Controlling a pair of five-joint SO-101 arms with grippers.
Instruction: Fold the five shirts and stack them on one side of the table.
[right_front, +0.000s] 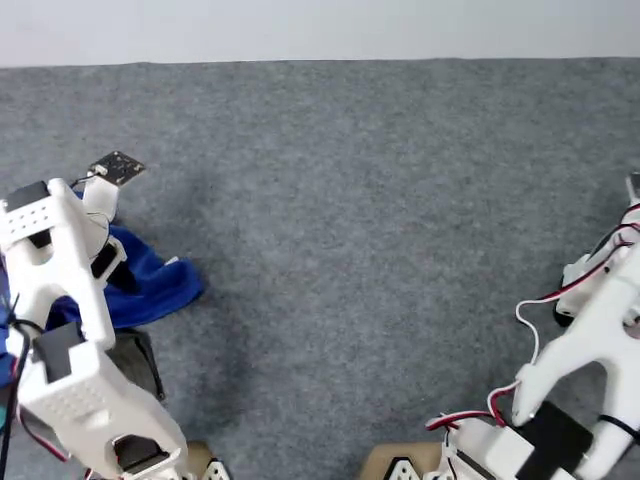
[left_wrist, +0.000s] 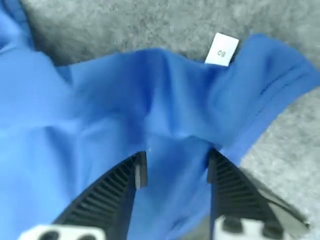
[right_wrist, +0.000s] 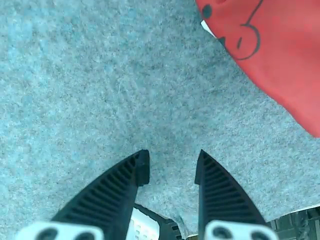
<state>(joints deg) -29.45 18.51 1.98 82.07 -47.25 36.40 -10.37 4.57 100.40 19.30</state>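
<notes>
In the high view, your left arm (right_front: 60, 300) is leaning over the blue shirt (right_front: 155, 285) at the left edge of the frame, probably so that it can take hold of the cloth for folding. The arm is covering much of the shirt, so you cannot judge how it is lying. Your right arm (right_front: 590, 340) is sitting at the lower right, off the open bench (right_front: 380, 200).

In the left wrist view, the left pincer (left_wrist: 175, 165) is standing released. Its jaws are spread on either side of a raised ridge of the blue shirt (left_wrist: 125, 100), apparently set to pinch it. A white tag (left_wrist: 221, 50) at upper right is hinting at a collar, though the rumpling is making that unsure.

In the right wrist view, the right pincer (right_wrist: 171, 167) is hanging released over bare bench, grasping nothing. A red shirt (right_wrist: 270, 55) is lying at upper right and is cut off by the frame's edge, so you are not seeing its full shape.
</notes>
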